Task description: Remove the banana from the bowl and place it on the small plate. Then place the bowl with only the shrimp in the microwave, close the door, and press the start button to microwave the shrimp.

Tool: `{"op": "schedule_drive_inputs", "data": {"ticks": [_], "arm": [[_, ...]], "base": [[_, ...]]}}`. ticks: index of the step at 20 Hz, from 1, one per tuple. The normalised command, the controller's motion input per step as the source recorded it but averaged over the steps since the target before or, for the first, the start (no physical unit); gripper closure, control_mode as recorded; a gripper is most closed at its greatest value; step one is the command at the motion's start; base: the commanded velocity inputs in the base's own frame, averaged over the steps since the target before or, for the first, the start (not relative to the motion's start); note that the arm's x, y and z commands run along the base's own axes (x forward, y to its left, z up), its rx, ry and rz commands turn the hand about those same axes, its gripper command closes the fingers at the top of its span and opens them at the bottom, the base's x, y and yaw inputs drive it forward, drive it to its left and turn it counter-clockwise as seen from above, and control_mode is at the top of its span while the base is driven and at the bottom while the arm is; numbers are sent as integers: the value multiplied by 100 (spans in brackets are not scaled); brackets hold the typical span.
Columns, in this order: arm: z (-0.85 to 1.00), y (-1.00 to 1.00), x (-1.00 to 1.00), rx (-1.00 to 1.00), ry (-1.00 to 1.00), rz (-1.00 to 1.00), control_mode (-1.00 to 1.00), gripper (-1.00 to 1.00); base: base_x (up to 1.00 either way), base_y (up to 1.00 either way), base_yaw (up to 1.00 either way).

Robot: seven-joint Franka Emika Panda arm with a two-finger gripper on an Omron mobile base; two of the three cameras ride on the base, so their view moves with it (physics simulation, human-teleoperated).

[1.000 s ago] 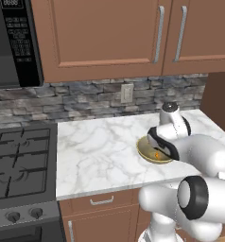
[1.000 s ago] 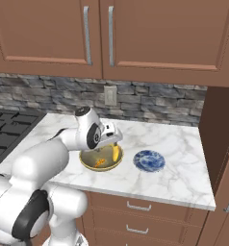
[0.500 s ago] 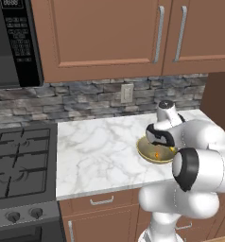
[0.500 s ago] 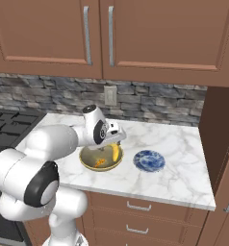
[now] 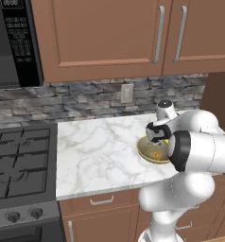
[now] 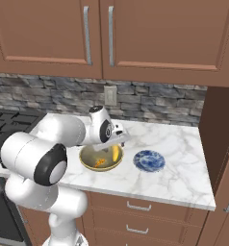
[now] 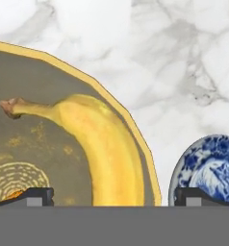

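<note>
The tan-yellow bowl [image 6: 90, 161] [image 5: 146, 152] sits on the marble counter. Inside it lie the yellow banana [image 6: 116, 153] [image 7: 107, 153] and the small orange shrimp [image 6: 100, 162] [image 7: 13, 194]. My gripper [image 6: 118, 139] [image 5: 157, 136] [image 7: 114, 197] hangs open just above the bowl [image 7: 39, 91], its fingertips [image 7: 37, 196] standing on either side of the banana without touching it. The small plate [image 6: 149, 160] [image 7: 210, 168], patterned blue, lies on the counter just right of the bowl. In the left base view the black microwave [image 5: 10, 42] hangs at the upper left, above the stove.
A black gas stove [image 5: 17, 163] borders the counter on the left. Brown wall cabinets [image 6: 111, 33] hang above, and a tall brown cabinet side [image 6: 222, 125] closes the counter's right end. Bare marble [image 5: 95, 151] lies between stove and bowl.
The arm has swung round and the hand has shifted a little to the right over the bowl, toward the banana. The jaws stay open; bowl, banana and plate have not moved.
</note>
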Motion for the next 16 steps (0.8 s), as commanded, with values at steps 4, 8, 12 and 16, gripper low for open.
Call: {"op": "schedule_drive_inputs", "data": {"ticks": [4,8,12,16], "arm": [[-21,-16,7,0,6,3,-100,-100],[-21,-3,0,0,5,1,-100,100],[-3,0,0,0,1,0,-100,100],[0,0,0,0,0,0,-100,100]], "base": [[0,0,0],[0,0,0],[0,0,0],[0,0,0]]}}
